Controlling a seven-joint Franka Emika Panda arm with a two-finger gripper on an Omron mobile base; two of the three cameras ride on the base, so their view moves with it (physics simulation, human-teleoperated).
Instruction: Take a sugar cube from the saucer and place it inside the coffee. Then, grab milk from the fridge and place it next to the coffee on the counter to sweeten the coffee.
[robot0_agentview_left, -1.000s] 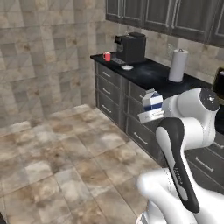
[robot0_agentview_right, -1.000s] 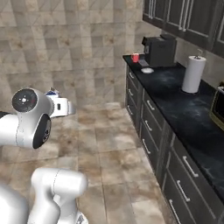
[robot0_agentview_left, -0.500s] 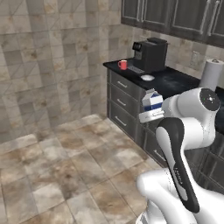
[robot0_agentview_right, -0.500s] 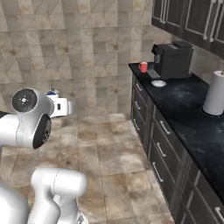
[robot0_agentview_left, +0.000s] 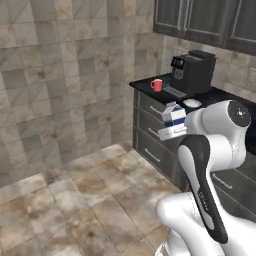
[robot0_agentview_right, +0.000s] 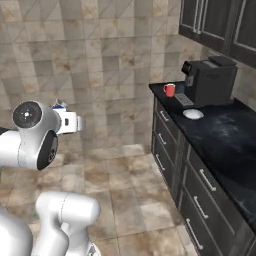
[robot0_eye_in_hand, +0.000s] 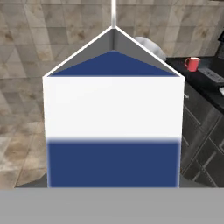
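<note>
End effector (robot0_agentview_left: 172, 131) beside black counter (robot0_agentview_left: 220, 96)

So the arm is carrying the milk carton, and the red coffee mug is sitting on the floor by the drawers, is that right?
Not quite. The coffee stands on the counter, near its end and close to the black coffee machine, as the right base view shows. The rest holds: the gripper is carrying the milk upright.

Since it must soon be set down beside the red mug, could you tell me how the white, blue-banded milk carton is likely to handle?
The white gable-topped milk carton has flat sides, so it probably grips squarely, though its walls may give under pressure. Taller than wide, it could tip if set down tilted on the black marbled counter. It is unlikely to roll.
</note>
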